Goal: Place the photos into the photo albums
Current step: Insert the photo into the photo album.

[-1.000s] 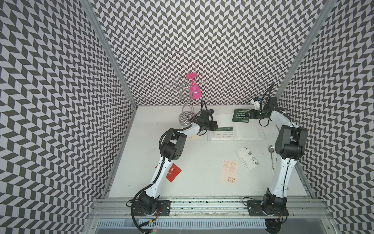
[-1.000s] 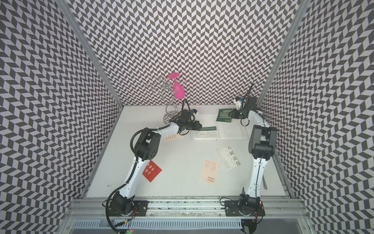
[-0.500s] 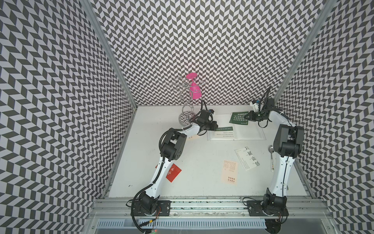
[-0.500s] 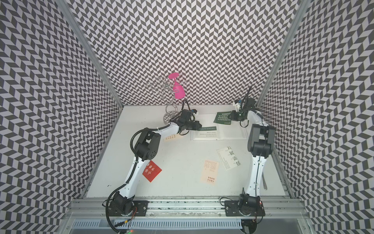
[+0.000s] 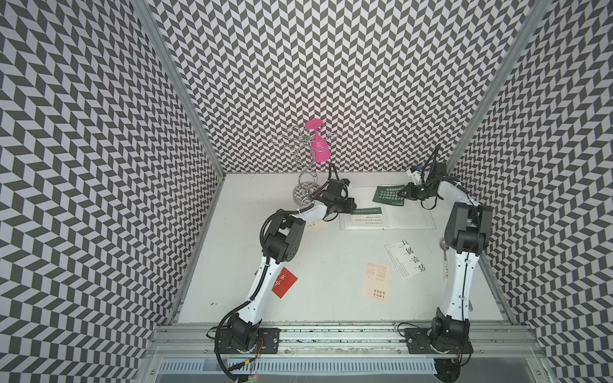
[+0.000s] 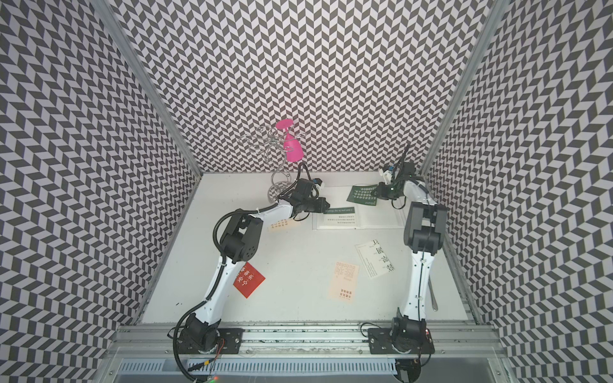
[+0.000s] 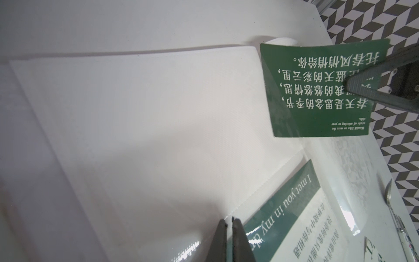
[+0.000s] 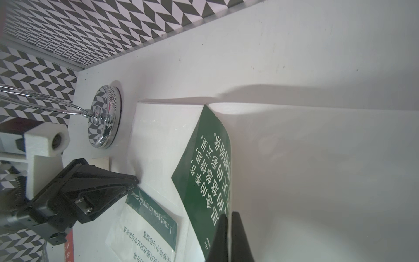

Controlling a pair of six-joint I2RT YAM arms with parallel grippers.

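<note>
The walls (image 5: 331,83) are showing a black-and-white chevron pattern, and the bench (image 5: 331,265) is showing plain white. The album (image 5: 409,217) is showing white pages. The dark green card (image 5: 388,195) is bearing white characters, the red card (image 5: 283,282) white ones too, the peach card (image 5: 376,282) orange print, and the white card (image 5: 406,260) black characters. The glass (image 5: 320,151) is glowing pink.
</note>
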